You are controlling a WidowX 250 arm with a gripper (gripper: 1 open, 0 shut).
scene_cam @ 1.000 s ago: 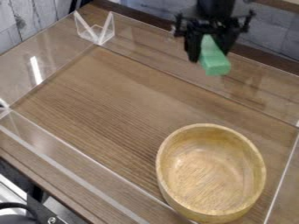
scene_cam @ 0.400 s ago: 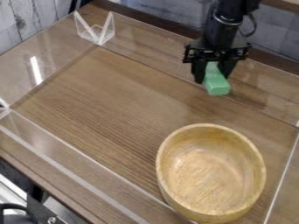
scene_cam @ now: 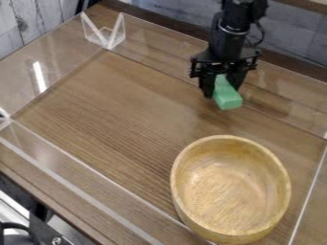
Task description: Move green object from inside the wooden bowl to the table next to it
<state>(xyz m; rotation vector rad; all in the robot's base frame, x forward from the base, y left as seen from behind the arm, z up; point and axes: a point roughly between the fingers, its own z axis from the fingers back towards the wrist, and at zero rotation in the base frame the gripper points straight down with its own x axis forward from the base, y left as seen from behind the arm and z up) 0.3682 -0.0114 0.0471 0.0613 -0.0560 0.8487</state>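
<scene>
One green object [scene_cam: 228, 94] clamped between end effector [scene_cam: 224, 89] fingers, low over table [scene_cam: 115, 110], well apart from wooden bowl [scene_cam: 231, 187]

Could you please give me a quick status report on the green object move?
Gripper shut on green object, low over table. Wooden bowl empty. Nothing in the way.

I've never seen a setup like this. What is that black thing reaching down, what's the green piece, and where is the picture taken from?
The black thing is a robot arm ending in a gripper, a two-fingered clamp pointing straight down. Between its fingers it holds the green object, a small flat bar, low over the table, a brown wood-grain top edged by low clear walls. Whether the bar touches the wood I cannot tell. Nearer the camera sits the wooden bowl, empty. The single camera looks down at an angle from one side of the table.
</scene>
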